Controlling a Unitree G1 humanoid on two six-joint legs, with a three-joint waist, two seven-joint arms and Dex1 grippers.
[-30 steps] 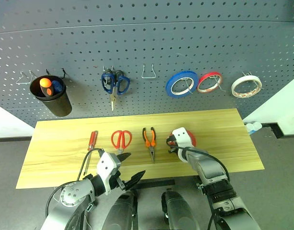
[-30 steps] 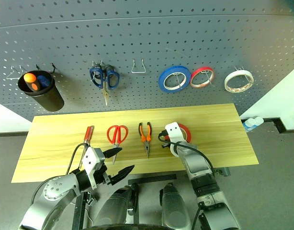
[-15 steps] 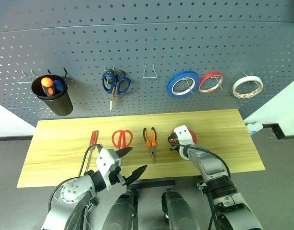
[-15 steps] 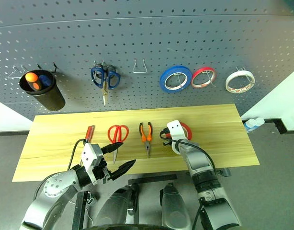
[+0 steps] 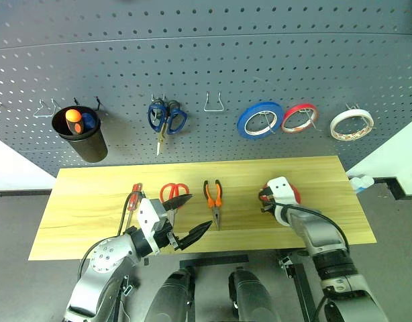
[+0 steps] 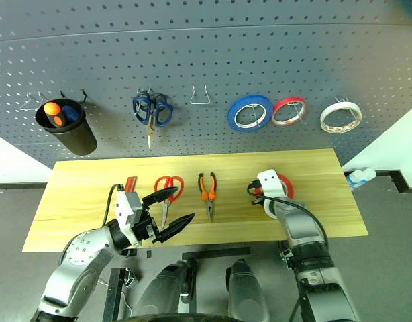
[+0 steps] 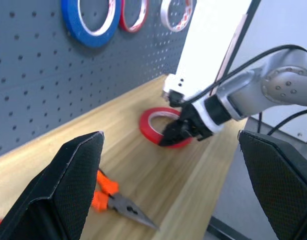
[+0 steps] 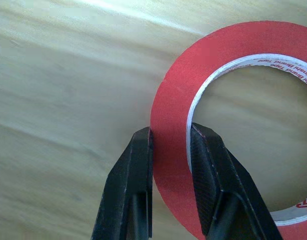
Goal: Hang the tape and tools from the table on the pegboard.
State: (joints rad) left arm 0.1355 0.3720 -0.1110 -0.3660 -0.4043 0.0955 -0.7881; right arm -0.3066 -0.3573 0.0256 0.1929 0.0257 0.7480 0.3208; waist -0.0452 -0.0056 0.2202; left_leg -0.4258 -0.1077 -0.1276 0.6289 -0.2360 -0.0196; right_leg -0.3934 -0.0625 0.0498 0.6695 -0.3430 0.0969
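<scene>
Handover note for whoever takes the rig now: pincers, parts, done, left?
Right pincer: shut on the red tape roll, one finger inside the ring, roll on the table.
Left pincer: open, empty, above the table's near edge by the red scissors.
Screwdriver, red scissors and pliers lie on the table.
Done: nothing of the job hung on the pegboard.
Left: hang the tape, then the three tools.

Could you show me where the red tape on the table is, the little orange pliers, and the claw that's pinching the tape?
tape (image 8: 171, 150): right wrist view, on its flat red band.
pliers (image 5: 213, 194): left eye view, on the orange handles.
right gripper (image 8: 171, 137): right wrist view, between its two black fingertips, shut on the tape's band.
</scene>
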